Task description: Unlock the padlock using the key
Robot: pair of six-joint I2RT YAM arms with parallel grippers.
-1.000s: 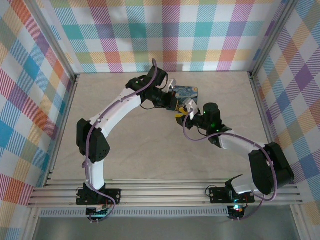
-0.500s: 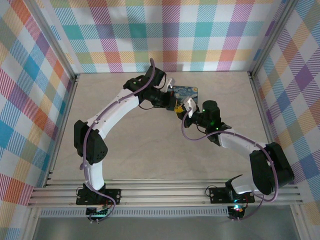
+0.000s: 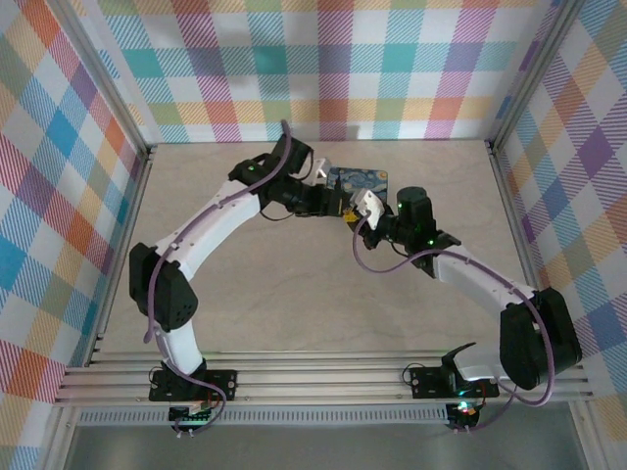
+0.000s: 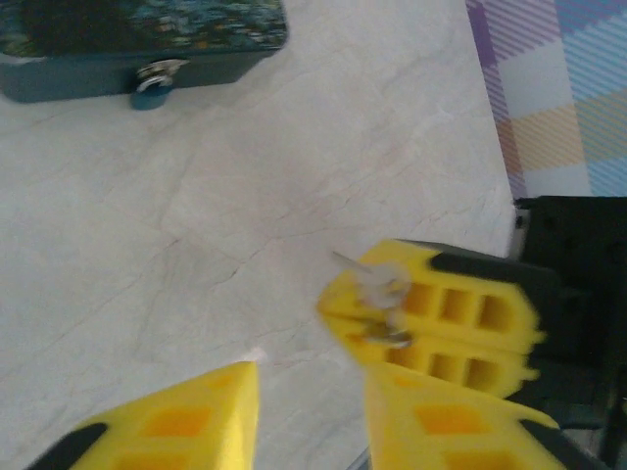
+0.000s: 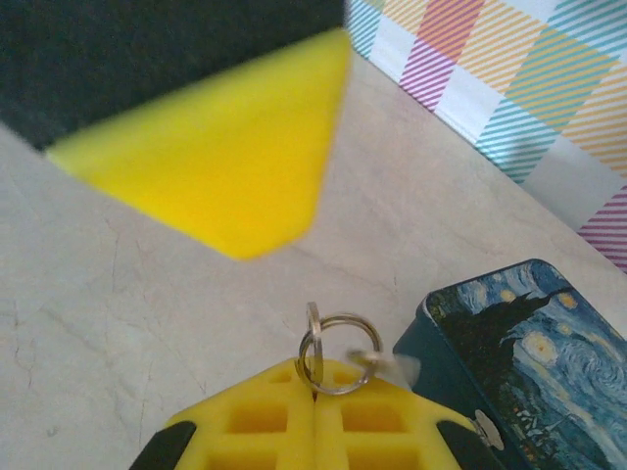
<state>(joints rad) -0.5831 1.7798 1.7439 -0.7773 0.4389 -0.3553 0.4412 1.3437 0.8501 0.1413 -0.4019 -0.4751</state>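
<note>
The key (image 5: 389, 366) is shown clamped, along with its split ring (image 5: 338, 352), in the tips of the right gripper (image 5: 313, 394), whose yellow fingers are pressed together with the ring standing proud of them. The left gripper (image 4: 312, 397) is held just beside it with its fingers apart and nothing between them. Both are pictured well above the pale counter (image 4: 196, 215), near its far wall.

The padlock (image 4: 151, 84), a tiny dark blue body under a thin silver shackle, is seen at the front face of the starry-night tin (image 4: 118, 29), apparently hung on the tin's latch. It lies apart from both grippers, with bare counter between it and the key. Whether the shackle is fully seated cannot be made out at this size, though nothing suggests that it has been released.

The task is judged to be at an early-to-middle stage. The key can be counted as secured, and by the ring end rather than the blade, so the blade is left free. The padlock is untouched by either gripper. The key has not yet been brought to the keyhole, and the keyhole itself cannot be seen in the wrist views. Left to be done, by this reading: the padlock steadied, probably by the open left gripper, the blade lined up and pushed in, the key turned, and the shackle sprung.
</note>
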